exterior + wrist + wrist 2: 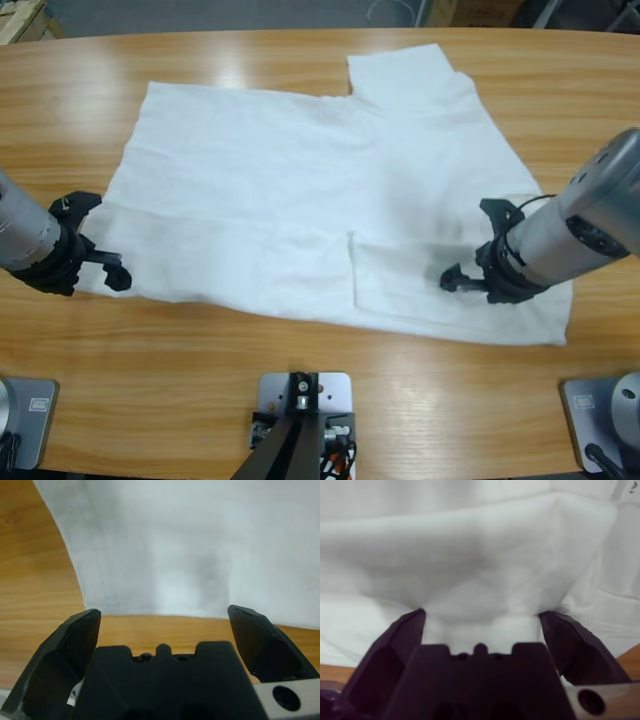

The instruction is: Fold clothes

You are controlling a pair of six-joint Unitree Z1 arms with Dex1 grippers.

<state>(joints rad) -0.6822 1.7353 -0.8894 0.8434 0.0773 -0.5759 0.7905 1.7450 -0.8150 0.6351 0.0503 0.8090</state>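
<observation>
Spread flat on the wooden table (300,400), white T-shirt (300,200), wrinkled softly, covering most of the middle of the tabletop. At the near edge, a folded flap with a straight vertical edge near the middle; farther away, one sleeve pointing toward the far side of the table. No logo visible in any view. Far corners of the table cut off by the picture edge. On the near left, left gripper (100,268) low at the corner of the T-shirt, jaws wide apart, holding nothing; in the left wrist view, hem of the cloth (200,555) just beyond the fingertips (85,625), bare wood between the jaws. On the near right, right gripper (462,278) resting over the fabric, jaws also spread wide; in the right wrist view, a raised fold of cloth (480,570) bulging between the jaws and touching their inner sides, not pinched. Contact of the fingertips (415,622) with the cloth below hard to judge.
</observation>
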